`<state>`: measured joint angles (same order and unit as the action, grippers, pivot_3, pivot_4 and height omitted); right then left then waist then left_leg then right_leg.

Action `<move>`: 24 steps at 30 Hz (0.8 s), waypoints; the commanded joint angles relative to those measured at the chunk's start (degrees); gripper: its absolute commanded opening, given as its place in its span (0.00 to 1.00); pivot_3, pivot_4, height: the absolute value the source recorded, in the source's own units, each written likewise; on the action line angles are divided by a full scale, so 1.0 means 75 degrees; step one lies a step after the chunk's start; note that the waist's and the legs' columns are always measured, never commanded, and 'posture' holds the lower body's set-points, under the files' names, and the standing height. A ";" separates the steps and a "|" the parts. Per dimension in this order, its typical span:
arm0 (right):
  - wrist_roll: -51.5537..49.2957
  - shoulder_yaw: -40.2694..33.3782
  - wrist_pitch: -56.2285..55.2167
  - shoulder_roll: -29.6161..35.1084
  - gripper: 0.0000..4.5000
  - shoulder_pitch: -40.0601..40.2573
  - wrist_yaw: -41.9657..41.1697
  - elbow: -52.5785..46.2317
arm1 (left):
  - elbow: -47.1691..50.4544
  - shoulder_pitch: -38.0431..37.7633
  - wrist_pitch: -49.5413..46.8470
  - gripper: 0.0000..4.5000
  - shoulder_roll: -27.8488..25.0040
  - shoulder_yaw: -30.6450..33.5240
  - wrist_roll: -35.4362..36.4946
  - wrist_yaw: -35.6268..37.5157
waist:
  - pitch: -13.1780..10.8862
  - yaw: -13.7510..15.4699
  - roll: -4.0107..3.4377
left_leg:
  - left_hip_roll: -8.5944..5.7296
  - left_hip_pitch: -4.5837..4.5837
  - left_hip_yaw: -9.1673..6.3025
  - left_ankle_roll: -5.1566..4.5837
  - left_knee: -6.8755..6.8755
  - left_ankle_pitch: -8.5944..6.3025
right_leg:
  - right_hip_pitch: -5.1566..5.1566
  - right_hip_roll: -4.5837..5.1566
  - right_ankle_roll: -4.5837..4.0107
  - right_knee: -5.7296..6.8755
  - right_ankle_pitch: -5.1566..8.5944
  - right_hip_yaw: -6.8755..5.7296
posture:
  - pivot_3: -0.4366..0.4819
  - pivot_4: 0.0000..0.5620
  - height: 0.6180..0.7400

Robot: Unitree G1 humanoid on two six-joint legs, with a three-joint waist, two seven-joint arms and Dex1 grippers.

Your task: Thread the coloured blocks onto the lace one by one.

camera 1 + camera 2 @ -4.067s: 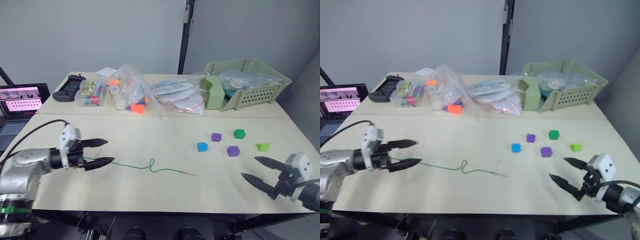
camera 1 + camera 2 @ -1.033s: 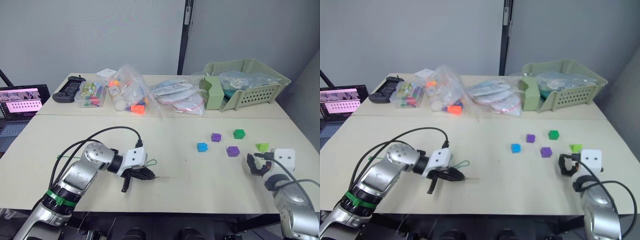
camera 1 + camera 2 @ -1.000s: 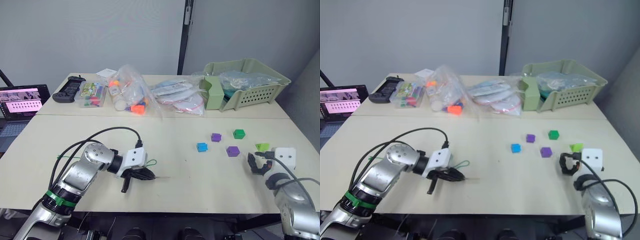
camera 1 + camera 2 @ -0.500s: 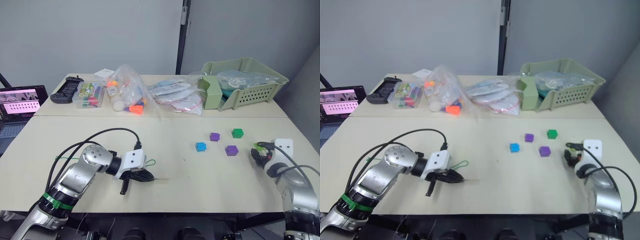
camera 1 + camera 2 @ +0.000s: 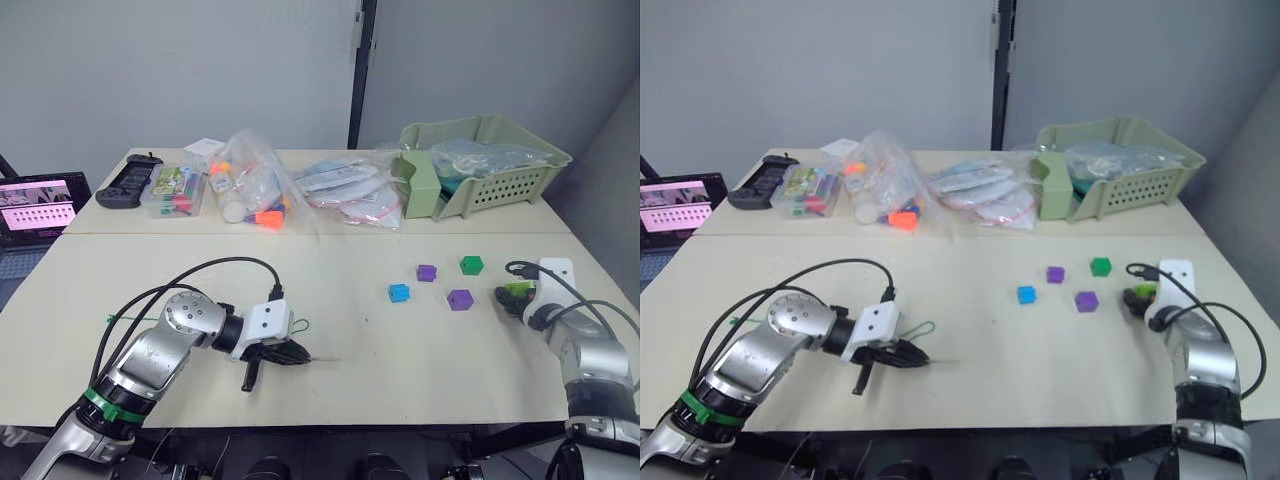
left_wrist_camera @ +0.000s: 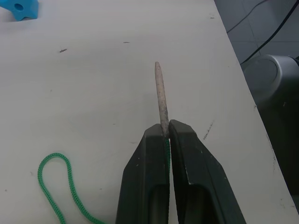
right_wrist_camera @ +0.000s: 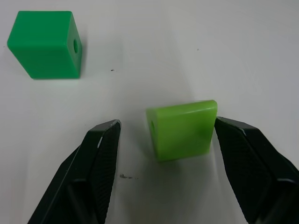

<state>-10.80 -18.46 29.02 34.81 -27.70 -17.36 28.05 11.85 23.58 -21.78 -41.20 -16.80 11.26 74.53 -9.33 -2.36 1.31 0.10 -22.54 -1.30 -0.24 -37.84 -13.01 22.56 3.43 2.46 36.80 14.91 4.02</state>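
While the left gripper [image 6: 164, 133] stands pinched on the lace [image 6: 161, 100] near its pale tip, the right gripper [image 7: 164, 135], spread wide, straddles the lime green wedge [image 7: 183, 129], the dark green cube [image 7: 46, 44] lying near that wedge.

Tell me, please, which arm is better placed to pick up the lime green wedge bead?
The right: its open gripper already straddles the lime green plastic wedge bead, which lies on the table between its fingers. The left gripper is busy pinching the green lace's pale tip.
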 commanded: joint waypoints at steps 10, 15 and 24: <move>-0.0082 -0.0042 -0.0194 0.0175 0.27 -0.0354 -0.0359 0.0614 | 0.0331 -0.0085 0.0014 0.00 -0.0156 0.0113 0.0133 -0.0093 | 0.0000 0.0008 0.0000 | -0.0001 0.0002 -0.0005 0.0000 0.0000 0.0000 | -0.0005 0.0003 0.0000 -0.0001 0.0000 0.0000 | 0.48 0.27 1.00; -0.0211 -0.0202 -0.0168 0.0131 0.26 -0.0148 -0.0248 0.0074 | 0.0222 -0.0011 0.0078 0.00 -0.0162 0.0088 0.0125 -0.0064 | 0.0000 0.0010 0.0000 | -0.0001 0.0002 -0.0006 0.0000 0.0000 0.0000 | -0.0005 0.0003 0.0001 -0.0002 0.0000 -0.0001 | 0.48 0.27 1.00; -0.1333 -0.1005 0.2247 -0.0505 0.26 0.2080 0.0688 -0.6462 | 0.0037 -0.0001 0.0219 0.00 -0.0313 0.0144 0.0144 0.0098 | 0.0002 0.0024 -0.0006 | 0.0009 -0.0075 -0.0038 -0.0001 -0.0002 0.0000 | 0.0091 0.0003 0.0001 0.0042 -0.0001 0.0009 | 0.48 0.27 1.00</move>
<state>-17.97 -24.44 41.72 31.55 -13.13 -13.91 -9.39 11.67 23.05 -21.24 -42.92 -16.79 11.40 74.79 -9.31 -2.18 1.26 0.21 -23.10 -1.63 -0.25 -37.85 -13.01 23.26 3.42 2.47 37.16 14.90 4.03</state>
